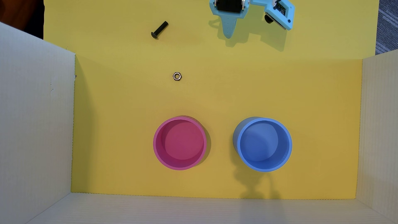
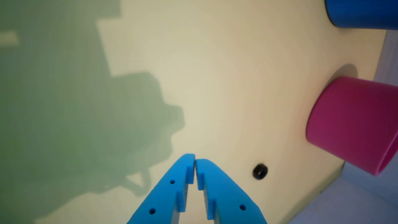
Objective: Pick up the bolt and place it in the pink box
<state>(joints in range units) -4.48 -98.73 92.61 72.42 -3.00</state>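
Bolt point(image 1: 159, 30) is lying on the counter point(image 1: 237, 90), well apart from the closed, empty end effector point(image 2: 195, 160); nut point(image 1: 177, 76) is sitting nearer the pink box point(image 1: 179, 143), so probably risking a wrong grab.

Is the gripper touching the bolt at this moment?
Apart. The overhead view shows the gripper well to the right of the bolt, with bare yellow mat between them. Its fingertips meet in the wrist view, holding nothing.
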